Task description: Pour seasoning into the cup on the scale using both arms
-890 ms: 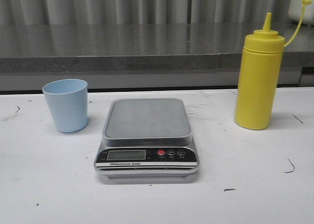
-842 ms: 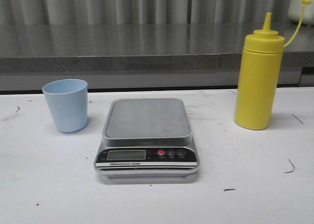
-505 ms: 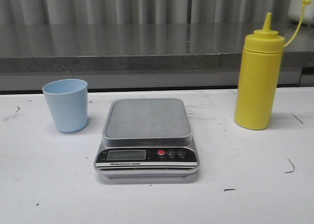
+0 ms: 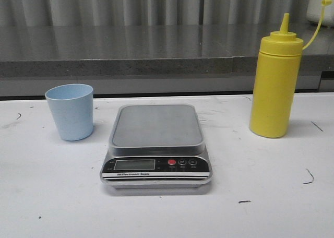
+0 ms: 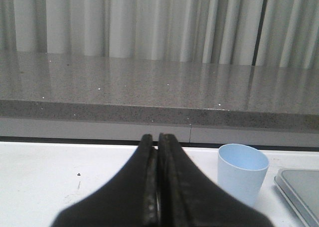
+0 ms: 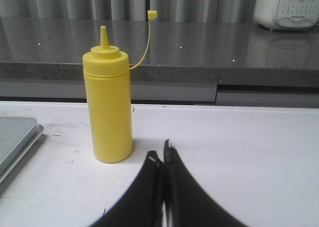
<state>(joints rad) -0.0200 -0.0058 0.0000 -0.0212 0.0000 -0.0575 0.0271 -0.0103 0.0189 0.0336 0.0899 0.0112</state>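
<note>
The pale blue cup (image 4: 70,111) stands upright on the white table, left of the scale (image 4: 156,144), whose grey platform is bare. The yellow seasoning bottle (image 4: 274,81) stands upright to the scale's right, cap off and hanging on its strap. Neither arm shows in the front view. In the left wrist view my left gripper (image 5: 158,137) is shut on nothing, with the cup (image 5: 242,172) ahead and off to one side. In the right wrist view my right gripper (image 6: 163,155) is shut and empty, a short way back from the seasoning bottle (image 6: 108,105).
A grey stone counter (image 4: 156,50) runs behind the table, with a curtain behind it. A white appliance (image 6: 286,7) sits on the counter at the far right. A corner of the scale (image 5: 299,189) lies beside the cup.
</note>
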